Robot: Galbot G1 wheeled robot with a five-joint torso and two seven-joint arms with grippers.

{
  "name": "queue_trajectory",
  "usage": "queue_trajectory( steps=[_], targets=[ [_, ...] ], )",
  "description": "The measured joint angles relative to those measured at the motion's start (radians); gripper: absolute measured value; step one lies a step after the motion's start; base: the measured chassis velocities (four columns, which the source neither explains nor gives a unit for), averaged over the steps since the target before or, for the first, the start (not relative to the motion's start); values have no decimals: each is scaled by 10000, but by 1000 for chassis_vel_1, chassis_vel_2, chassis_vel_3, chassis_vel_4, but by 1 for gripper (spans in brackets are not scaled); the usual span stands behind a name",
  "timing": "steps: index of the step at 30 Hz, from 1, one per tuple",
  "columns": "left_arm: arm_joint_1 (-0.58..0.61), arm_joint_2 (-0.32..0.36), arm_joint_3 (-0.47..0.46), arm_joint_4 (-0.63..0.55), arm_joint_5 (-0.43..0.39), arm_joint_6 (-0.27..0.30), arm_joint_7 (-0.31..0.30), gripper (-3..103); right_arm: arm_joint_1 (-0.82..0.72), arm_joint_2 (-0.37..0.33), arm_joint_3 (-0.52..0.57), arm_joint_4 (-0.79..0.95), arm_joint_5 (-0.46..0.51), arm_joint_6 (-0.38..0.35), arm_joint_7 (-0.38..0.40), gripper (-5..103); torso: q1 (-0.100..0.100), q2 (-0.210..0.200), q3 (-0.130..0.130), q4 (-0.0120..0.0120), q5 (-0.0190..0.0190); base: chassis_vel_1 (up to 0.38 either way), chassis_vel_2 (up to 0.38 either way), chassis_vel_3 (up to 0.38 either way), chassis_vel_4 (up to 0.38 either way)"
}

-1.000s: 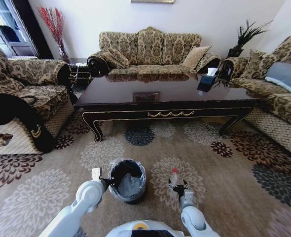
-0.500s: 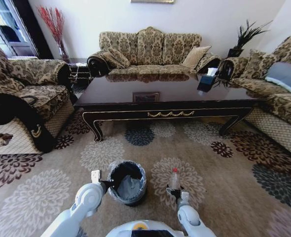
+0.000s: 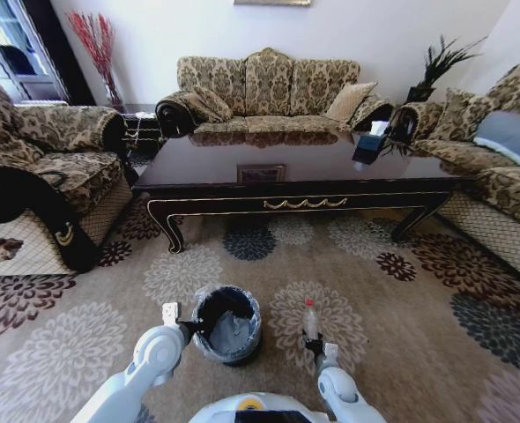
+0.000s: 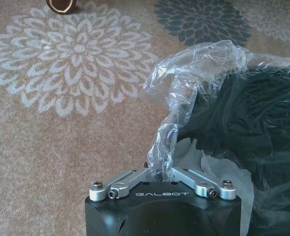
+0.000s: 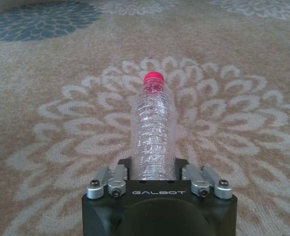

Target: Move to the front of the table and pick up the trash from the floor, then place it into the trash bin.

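The trash, a clear plastic bottle (image 3: 311, 319) with a red cap (image 5: 154, 78), stands up in my right gripper (image 3: 316, 345), which is closing on its lower body (image 5: 154, 142) just above the patterned floor (image 3: 401, 335). To its left stands the black trash bin (image 3: 227, 324). My left gripper (image 3: 192, 328) is at the bin's left rim, shut on a twisted strand of the bin's clear bag (image 4: 184, 78) beside the dark inside (image 4: 253, 128). The table (image 3: 304, 204) stretches across farther ahead.
Patterned sofas stand on the left (image 3: 40, 167), behind the table (image 3: 269, 88) and on the right (image 3: 507, 176). A tissue box (image 3: 368, 145) sits on the tabletop. A curved table leg (image 3: 170, 231) reaches the carpet. Open carpet lies between the table and the bin.
My right gripper has come down around the bottle and is now closing on it. The left gripper and the bin have stayed put.
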State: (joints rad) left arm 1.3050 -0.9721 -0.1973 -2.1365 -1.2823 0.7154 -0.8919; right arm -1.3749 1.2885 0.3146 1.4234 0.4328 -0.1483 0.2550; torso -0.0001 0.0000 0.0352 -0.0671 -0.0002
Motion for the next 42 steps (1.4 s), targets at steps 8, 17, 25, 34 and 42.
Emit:
queue_trajectory(
  steps=[8, 17, 25, 34, 42],
  targets=[
    [-14, -10, 35, 67, 1, -4, 5, 0, -106, -85, 126, 189, 43, -4, -21, 27, 1, 0, 0, 1, 5, 0, 0, 0, 0],
    [-254, -146, 301, 299, 32, -4, 16, 0, -926, -509, 704, 2533, 437, -10, 13, 27, 1, 0, 0, 0, 3, 0, 0, 0, 0],
    [-713, -228, 539, 447, -126, -4, -74, 0, -2369, -815, 1233, 6053, 545, -133, 59, 27, 1, 0, 0, 0, 2, 0, 0, 0, 0],
    [-1814, -788, 1546, 709, -757, -5, -719, 0, -4291, -876, 966, 9683, 268, -399, -28, 27, 0, 1, 0, 0, 0, 0, 0, 0, 0],
    [-2704, -1058, 2704, 869, -946, -20, -1120, 0, -4780, -727, 536, 10260, -830, -91, -630, 27, 1, 1, 0, 0, 2, 0, 0, 0, 0]
  ],
)
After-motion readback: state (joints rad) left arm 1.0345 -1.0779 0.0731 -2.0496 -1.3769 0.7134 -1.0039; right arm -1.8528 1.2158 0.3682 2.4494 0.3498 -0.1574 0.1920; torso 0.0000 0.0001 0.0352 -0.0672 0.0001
